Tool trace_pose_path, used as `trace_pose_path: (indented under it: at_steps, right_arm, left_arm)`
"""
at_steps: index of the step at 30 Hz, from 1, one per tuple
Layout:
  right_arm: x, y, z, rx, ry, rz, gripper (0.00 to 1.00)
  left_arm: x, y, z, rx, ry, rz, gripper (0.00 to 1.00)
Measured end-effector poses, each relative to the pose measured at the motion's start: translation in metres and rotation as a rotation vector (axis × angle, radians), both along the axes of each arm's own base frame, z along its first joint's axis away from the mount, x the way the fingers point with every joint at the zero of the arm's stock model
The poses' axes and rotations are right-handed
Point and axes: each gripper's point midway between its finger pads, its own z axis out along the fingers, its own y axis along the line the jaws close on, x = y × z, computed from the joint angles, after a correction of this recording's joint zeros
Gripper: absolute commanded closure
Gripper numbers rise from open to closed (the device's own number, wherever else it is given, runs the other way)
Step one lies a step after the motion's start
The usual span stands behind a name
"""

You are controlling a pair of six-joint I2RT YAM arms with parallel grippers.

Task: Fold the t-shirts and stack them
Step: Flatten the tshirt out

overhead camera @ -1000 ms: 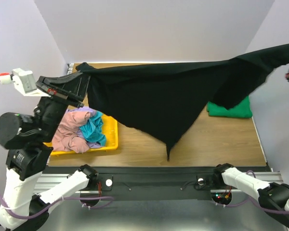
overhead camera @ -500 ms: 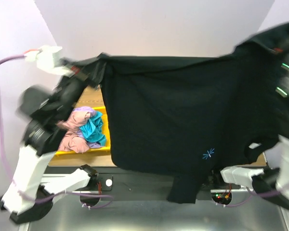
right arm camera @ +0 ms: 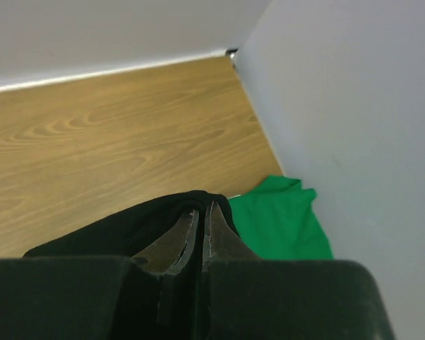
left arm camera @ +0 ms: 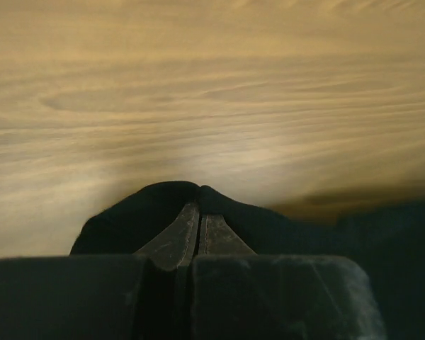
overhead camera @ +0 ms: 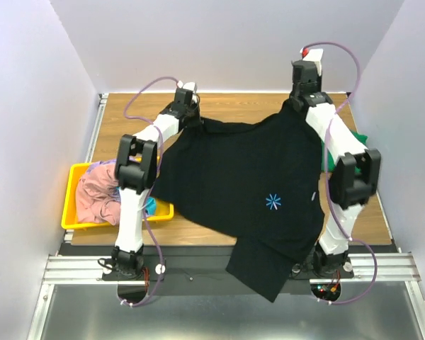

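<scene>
A black tee (overhead camera: 234,177) is held spread over the tabletop (overhead camera: 237,106), blue logo (overhead camera: 273,202) up, its near part hanging over the front edge. The left hand (overhead camera: 193,117) and right hand (overhead camera: 296,105) meet its far corners. A yellow bin (overhead camera: 74,177) at left holds a pink tee (overhead camera: 99,195). A green tee (overhead camera: 360,136) peeks from behind the right arm.

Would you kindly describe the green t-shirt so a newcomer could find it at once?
Look along the wooden table's right edge, by the wall. The green t-shirt lies there, beside the spread black t-shirt; it is the only green cloth.
</scene>
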Motion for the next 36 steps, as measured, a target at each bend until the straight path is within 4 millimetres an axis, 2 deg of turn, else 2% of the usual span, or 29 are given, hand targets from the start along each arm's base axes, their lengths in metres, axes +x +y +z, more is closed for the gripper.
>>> trace_pose_path:
  at_steps: [1, 2, 3, 5, 7, 10, 13, 15, 19, 24, 27, 33, 36]
  right_arm:
    - [0.008, -0.002, -0.013, 0.002, 0.017, -0.005, 1.0]
    - [0.018, -0.005, -0.029, 0.004, 0.039, -0.011, 0.99]
    - [0.031, -0.006, -0.044, 0.005, 0.054, -0.015, 1.0]
    - [0.055, -0.005, -0.069, 0.009, 0.068, -0.017, 1.0]
    - [0.075, -0.003, -0.092, 0.008, 0.077, -0.017, 1.0]
    - [0.091, 0.0, -0.123, 0.005, 0.105, -0.015, 1.0]
    - [0.1, 0.002, -0.14, 0.006, 0.121, -0.01, 1.0]
    - [0.102, 0.003, -0.146, 0.007, 0.127, -0.007, 1.0]
    - [0.104, 0.005, -0.144, 0.02, 0.109, -0.002, 1.0]
    - [0.097, 0.009, -0.144, 0.048, 0.115, 0.023, 1.0]
    - [0.089, 0.012, -0.138, 0.072, 0.113, 0.043, 1.0]
    - [0.081, 0.016, -0.097, 0.111, 0.043, 0.073, 1.0]
    - [0.076, 0.016, -0.083, 0.123, 0.015, 0.073, 1.0]
  left_arm:
    - [0.008, 0.002, -0.029, 0.003, 0.05, -0.006, 1.0]
    - [0.017, 0.004, -0.048, 0.003, 0.075, -0.009, 1.0]
    - [0.029, 0.006, -0.058, -0.006, 0.085, -0.011, 1.0]
    - [0.053, 0.009, -0.062, -0.037, 0.062, -0.017, 1.0]
    - [0.068, 0.011, -0.052, -0.066, 0.028, -0.021, 1.0]
    - [0.091, 0.014, -0.021, -0.127, -0.056, -0.038, 0.98]
    - [0.107, 0.02, 0.006, -0.193, -0.137, -0.052, 0.97]
    - [0.114, 0.025, 0.015, -0.228, -0.172, -0.057, 0.97]
    - [0.13, 0.037, 0.01, -0.294, -0.206, -0.051, 0.97]
    - [0.132, 0.045, -0.025, -0.337, -0.146, -0.035, 0.98]
    - [0.131, 0.046, -0.033, -0.352, -0.124, -0.034, 0.97]
    - [0.129, 0.044, -0.032, -0.363, -0.131, -0.034, 1.0]
    - [0.127, 0.043, -0.035, -0.363, -0.119, -0.033, 1.0]
